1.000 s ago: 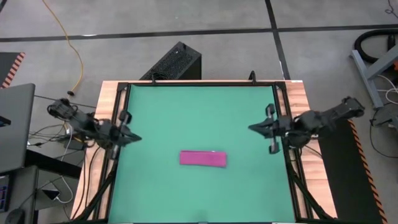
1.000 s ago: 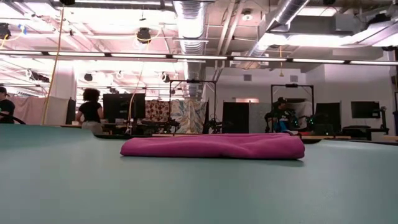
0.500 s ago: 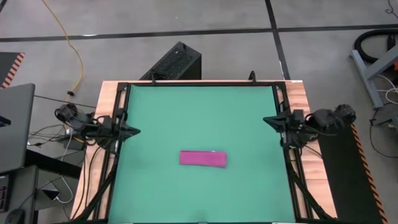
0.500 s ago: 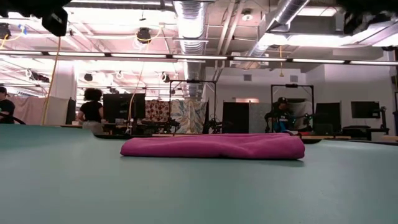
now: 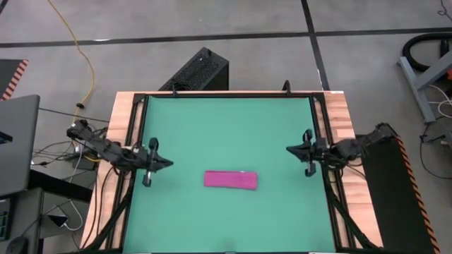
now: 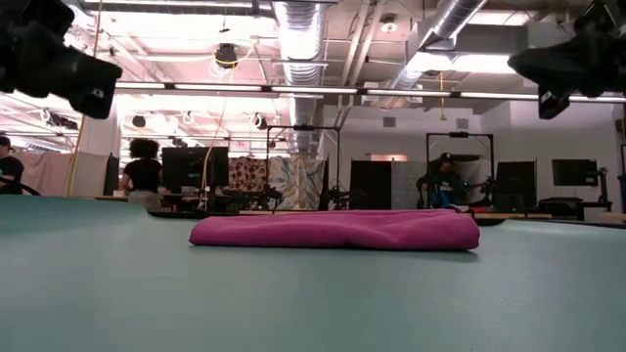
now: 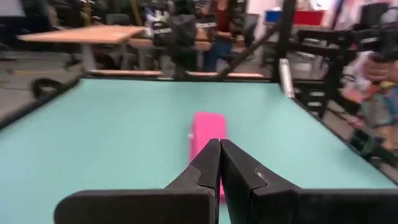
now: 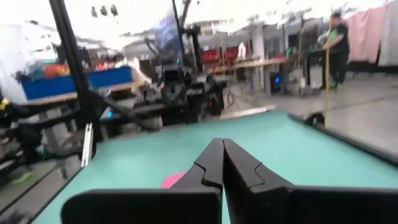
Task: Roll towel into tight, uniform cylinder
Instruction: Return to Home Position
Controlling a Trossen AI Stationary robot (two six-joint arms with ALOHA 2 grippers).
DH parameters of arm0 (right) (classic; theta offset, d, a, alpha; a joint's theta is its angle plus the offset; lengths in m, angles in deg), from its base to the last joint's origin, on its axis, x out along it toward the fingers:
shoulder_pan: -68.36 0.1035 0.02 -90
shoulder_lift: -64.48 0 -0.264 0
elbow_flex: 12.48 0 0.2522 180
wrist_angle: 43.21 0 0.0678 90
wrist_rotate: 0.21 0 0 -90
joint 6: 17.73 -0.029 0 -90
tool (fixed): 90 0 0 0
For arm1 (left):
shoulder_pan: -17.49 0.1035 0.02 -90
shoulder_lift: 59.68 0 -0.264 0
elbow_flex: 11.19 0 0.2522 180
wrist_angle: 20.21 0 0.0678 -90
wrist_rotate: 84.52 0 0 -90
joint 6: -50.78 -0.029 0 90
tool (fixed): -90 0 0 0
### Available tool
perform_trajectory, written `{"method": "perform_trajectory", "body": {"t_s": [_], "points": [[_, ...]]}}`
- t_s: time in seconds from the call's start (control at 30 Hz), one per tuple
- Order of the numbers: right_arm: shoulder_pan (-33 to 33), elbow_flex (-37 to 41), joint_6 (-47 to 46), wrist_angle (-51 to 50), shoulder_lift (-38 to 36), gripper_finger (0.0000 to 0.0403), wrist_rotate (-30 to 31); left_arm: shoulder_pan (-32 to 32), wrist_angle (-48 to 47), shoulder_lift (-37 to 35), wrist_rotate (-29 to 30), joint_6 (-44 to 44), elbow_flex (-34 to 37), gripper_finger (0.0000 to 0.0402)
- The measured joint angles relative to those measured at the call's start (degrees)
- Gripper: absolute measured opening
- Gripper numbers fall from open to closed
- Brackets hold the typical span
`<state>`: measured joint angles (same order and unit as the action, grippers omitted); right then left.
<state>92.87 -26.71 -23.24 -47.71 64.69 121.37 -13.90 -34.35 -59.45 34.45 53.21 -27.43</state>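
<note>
The magenta-pink towel [image 5: 231,180] lies as a long flat folded strip on the green mat [image 5: 226,120], near the mat's middle. It also shows in the low view [image 6: 335,230] and the left wrist view [image 7: 208,132], with a small white tag [image 7: 190,136] at one edge. My left gripper [image 5: 168,164] hovers shut above the mat, left of the towel. My right gripper [image 5: 289,149] hovers shut, right of the towel and farther back. Neither touches the towel.
The mat is framed by black rails [image 5: 134,141] on a wooden table [image 5: 339,113]. A black box [image 5: 198,70] stands on the floor beyond the far edge. People [image 6: 143,174] and desks show in the room behind the table.
Both arms have come down lower over the mat's sides. My left gripper has gone right and a little nearer, toward the towel. My right gripper is still near the mat's right edge. The towel has kept still.
</note>
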Motion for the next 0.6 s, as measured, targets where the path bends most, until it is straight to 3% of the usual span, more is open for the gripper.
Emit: {"method": "perform_trajectory", "body": {"t_s": [0.27, 0.47, 0.6], "points": [[2.7, 0.0, -0.7, -3.8, 0.0, 0.0023, -0.1, 0.0, 2.6, 0.0, -3.5, 0.3, 1.0, 0.0000], [4.5, 0.0, 2.6, -4.3, 0.5, 0.0018, -0.4, 0.0, 3.2, 0.0, -15.3, 0.0, 1.0, 0.0000], [5.5, 0.1, 4.5, -4.6, 0.5, 0.0015, -1.5, 0.0, 2.4, 0.0, -19.3, 2.4, 1.0, 0.0000]]}}
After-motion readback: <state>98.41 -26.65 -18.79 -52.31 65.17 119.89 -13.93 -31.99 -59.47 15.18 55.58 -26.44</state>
